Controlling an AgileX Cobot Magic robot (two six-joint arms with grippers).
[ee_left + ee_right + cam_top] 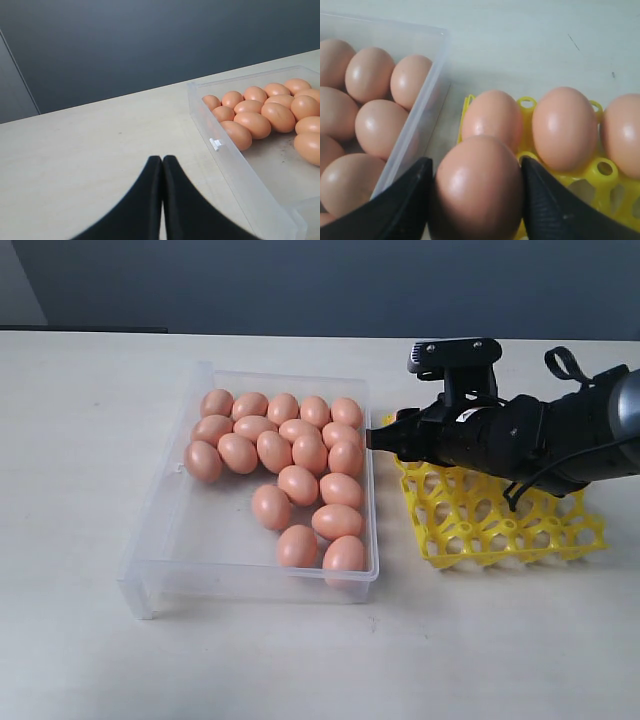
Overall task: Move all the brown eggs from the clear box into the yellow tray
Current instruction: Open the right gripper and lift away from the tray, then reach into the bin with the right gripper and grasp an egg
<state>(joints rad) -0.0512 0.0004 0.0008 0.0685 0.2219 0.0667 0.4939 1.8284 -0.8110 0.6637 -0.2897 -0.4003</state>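
Note:
Several brown eggs (pixel 275 450) lie in the clear box (pixel 150 540), mostly toward its far and right side. The yellow tray (pixel 500 530) sits just right of the box, its far part covered by my right arm. My right gripper (pixel 378 438) hovers at the tray's far left corner, by the box wall. In the right wrist view this gripper (pixel 476 185) is shut on one brown egg (pixel 477 175), a black finger (pixel 407 200) pressed on each side. Three eggs (pixel 565 127) stand in tray cups beyond it. My left gripper (pixel 162 159) is shut and holds nothing, over bare table beside the box (pixel 235 165).
The box and tray rest on a pale tabletop (pixel 80 440) with a dark wall behind. A small white clip (pixel 216 144) sticks out from the box's side wall. The tray's front rows of cups (pixel 520 540) hold nothing.

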